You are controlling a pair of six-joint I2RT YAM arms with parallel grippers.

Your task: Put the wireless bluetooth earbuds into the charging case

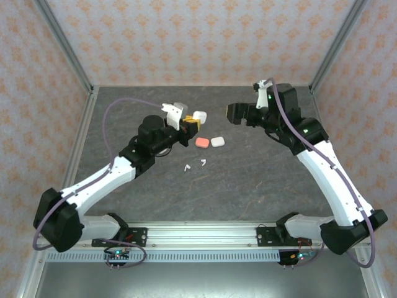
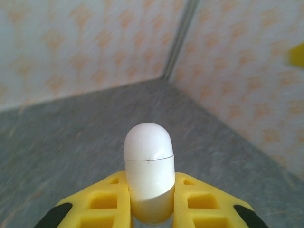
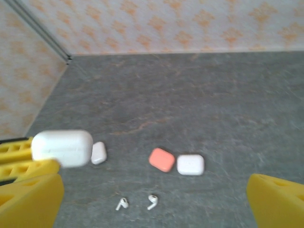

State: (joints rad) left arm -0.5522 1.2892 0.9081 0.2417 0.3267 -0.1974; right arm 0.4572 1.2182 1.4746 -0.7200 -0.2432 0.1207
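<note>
While my left claw pinches the white charging case by its lower end, held up off the table, my right claw hangs wide open. Two earbuds lie loose on the table near the pink case. Risks: the held case looks shut; tiny buds could skitter when pinched; the case could pivot in my grip.
</note>
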